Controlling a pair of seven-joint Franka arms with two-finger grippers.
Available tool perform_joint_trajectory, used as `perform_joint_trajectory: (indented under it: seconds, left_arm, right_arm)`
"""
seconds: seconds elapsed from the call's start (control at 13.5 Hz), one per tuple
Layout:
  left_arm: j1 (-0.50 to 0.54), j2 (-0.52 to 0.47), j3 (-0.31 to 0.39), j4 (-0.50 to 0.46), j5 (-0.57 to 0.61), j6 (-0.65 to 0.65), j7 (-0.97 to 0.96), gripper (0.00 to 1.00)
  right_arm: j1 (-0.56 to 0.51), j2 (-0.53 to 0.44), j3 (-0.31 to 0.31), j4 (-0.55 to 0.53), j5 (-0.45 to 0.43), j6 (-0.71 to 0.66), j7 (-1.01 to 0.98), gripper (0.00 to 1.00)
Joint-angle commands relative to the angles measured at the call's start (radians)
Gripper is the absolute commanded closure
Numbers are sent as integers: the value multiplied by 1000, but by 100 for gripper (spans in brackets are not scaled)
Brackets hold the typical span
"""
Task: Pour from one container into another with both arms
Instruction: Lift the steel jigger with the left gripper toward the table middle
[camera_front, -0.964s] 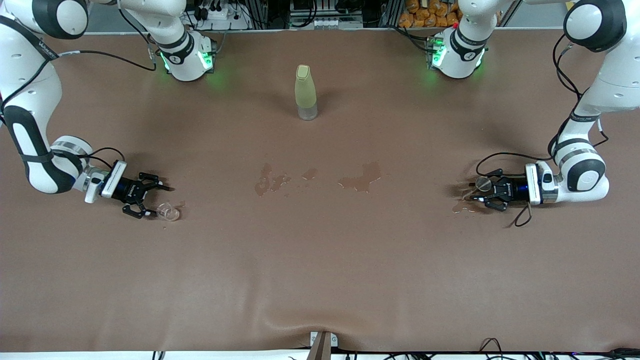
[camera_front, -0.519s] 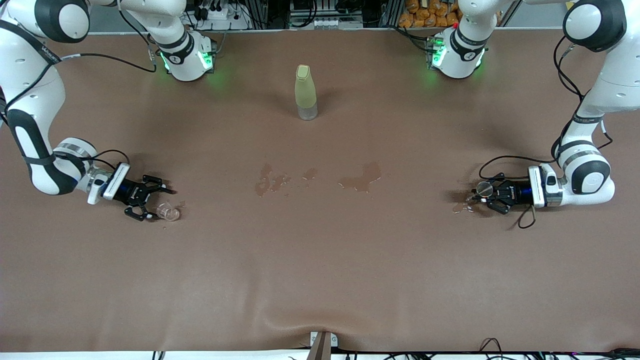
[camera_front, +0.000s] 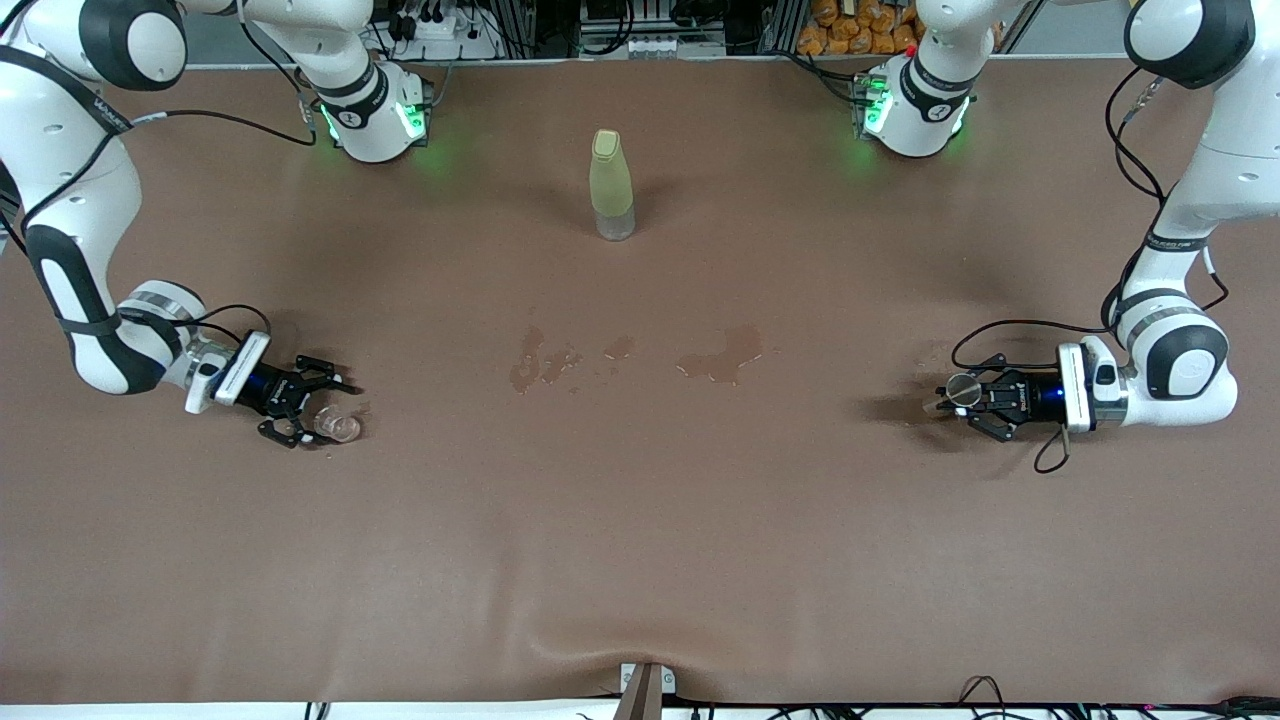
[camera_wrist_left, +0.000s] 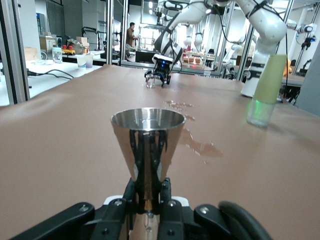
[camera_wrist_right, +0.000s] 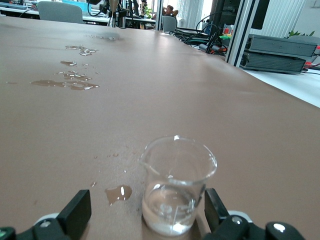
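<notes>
Clear cup (camera_wrist_right: 177, 187) between right hand (camera_wrist_right: 145, 220) fingers

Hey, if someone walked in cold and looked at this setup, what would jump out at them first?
Probably the tall yellow-green bottle standing alone mid-table near the robots' bases, with wet patches on the brown cover nearer the front camera. At the left arm's end, the left pincer is shut on a silvery metal measure. At the right arm's end, the right pincer stands open around a tiny clear cup holding some liquid.
</notes>
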Motion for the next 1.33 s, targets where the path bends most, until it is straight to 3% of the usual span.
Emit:
perform_joint_trajectory:
  seconds: [0.0, 0.37, 0.96, 1.04, 1.11, 1.26]
  left_arm:
    - [-7, -44, -6, -11, -28, 2, -17, 100]
    - [-7, -53, -74, 1, -63, 57, -64, 100]
    - [-18, -47, -256, -29, -107, 278, -67, 100]
    - [-34, -47, -263, -31, -121, 304, -67, 100]
    - [-56, -46, -263, -34, -146, 325, -66, 100]
    - [-108, -46, -264, -34, -185, 373, -66, 100]
  right_arm:
    - [11, 30, -5, -10, 83, -5, -330, 0]
    - [26, 47, -5, -9, 134, -2, -387, 0]
    - [34, 50, -5, -3, 140, 38, -404, 0]
    - [34, 50, -5, -3, 140, 39, -404, 6]
    - [34, 50, -5, -3, 140, 39, -404, 22]
    - [34, 50, -5, -3, 140, 39, -402, 44]
